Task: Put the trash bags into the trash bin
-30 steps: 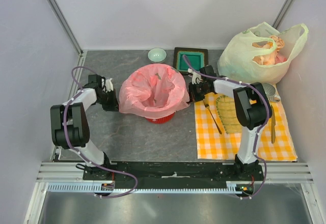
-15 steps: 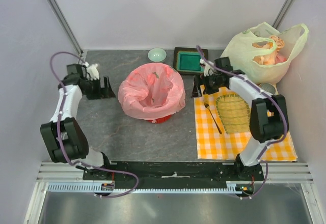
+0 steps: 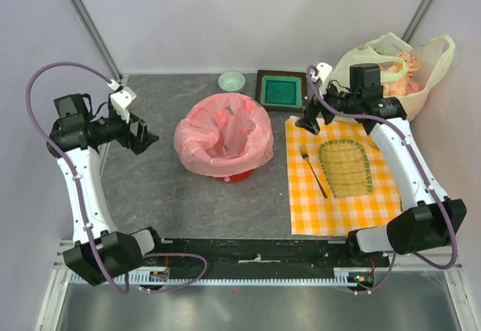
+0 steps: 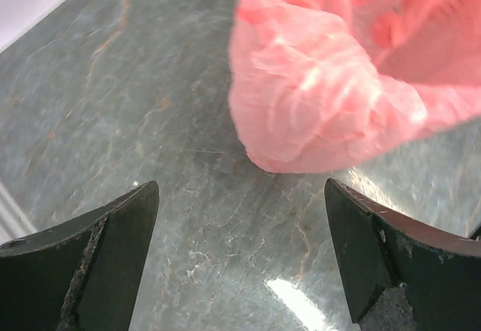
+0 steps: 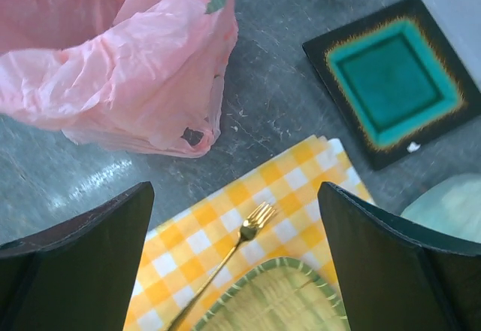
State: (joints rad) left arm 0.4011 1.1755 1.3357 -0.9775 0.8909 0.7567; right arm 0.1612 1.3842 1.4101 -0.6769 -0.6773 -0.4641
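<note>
As trash bags (image 3: 197, 141) line trash bin (image 3: 237, 174), left end effector (image 3: 144, 137), right end effector (image 3: 306, 118) released.

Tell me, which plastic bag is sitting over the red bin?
The pink bag: it drapes over the red bin. The pale yellow-green bag sits apart, far right.

Grey table (image 3: 150, 188) with trash bin (image 3: 234, 174), bowl (image 3: 231, 81), teal plate (image 3: 281, 89), checked cloth (image 3: 342, 211), bag (image 3: 432, 60).

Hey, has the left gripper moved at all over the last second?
Yes. Seen from above, the left gripper has drawn back leftward from the trash bag lining the trash bin, leaving bare table between them.
</note>
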